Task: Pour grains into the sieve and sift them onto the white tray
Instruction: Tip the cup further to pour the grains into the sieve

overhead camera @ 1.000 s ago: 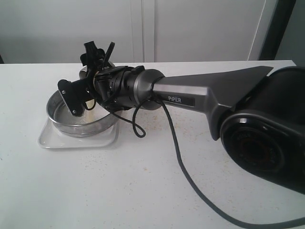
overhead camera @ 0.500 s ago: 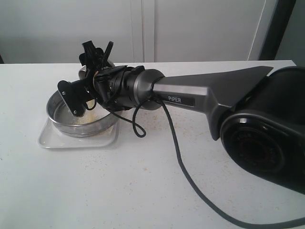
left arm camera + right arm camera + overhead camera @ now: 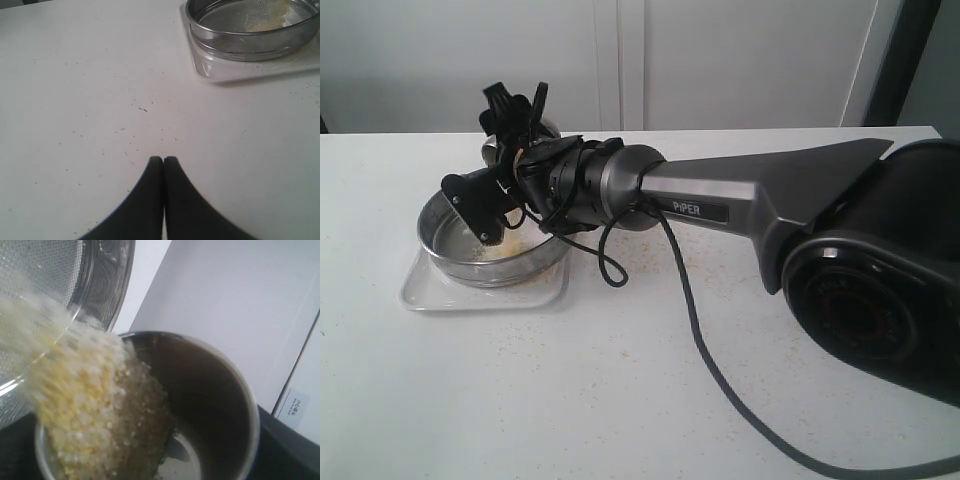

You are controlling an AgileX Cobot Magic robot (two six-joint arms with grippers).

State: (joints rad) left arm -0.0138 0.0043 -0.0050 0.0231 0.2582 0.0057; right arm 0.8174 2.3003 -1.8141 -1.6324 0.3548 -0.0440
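The white tray (image 3: 428, 296) lies on the left part of the tabletop (image 3: 620, 400) as the exterior view shows it, nearer the far edge than the near one. The sieve (image 3: 445, 250) stands on the tray, inside its rim. The right gripper (image 3: 500, 165) reaches across from the right and its jaws, spread wide, clasp a steel cup (image 3: 220, 390), tipped over the sieve's far side. The grains (image 3: 85, 405) slide over the cup's lip in a blurred yellow and whitish stream onto the mesh, where a small pale heap lies. The left gripper (image 3: 163, 160) hovers over bare tabletop near the tray, its fingertips pressed together on nothing. Loose specks dot the surface around it.
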